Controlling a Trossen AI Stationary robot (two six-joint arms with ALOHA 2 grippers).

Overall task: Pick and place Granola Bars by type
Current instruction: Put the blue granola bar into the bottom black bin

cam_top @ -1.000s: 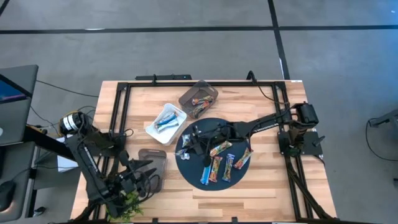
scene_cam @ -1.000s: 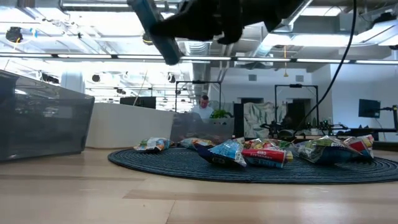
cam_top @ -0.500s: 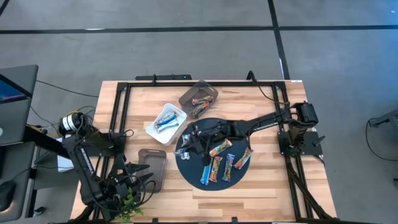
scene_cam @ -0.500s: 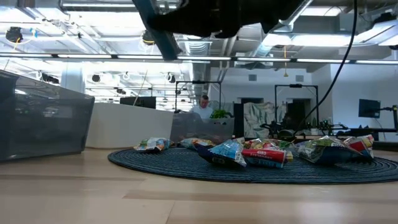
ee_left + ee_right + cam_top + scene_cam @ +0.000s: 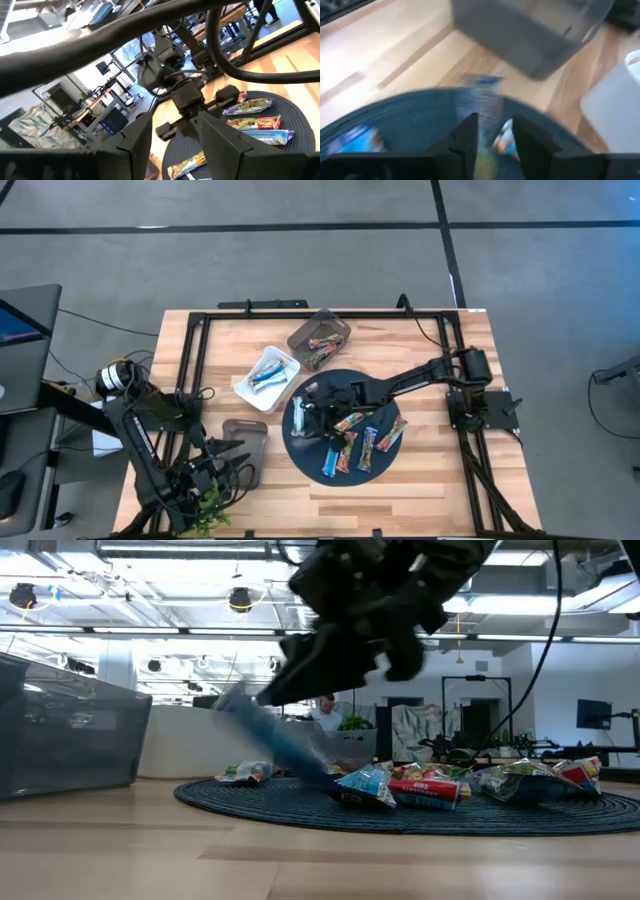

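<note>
Right tool [image 5: 300,412], opening low above the round mat [image 5: 310,462], I release one blue bar onto its left part for sorting; left tool [image 5: 222,470] waits, spread.

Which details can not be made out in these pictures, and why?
- Print on the blue wrapped granola bar just released by the right tool: motion blur, low and right wrist views.
- Bar types inside the dark plastic tray holding bars: too small, high view.
- Left tool, at the table's left corner: hard to outline against dark clutter, high view.
</note>
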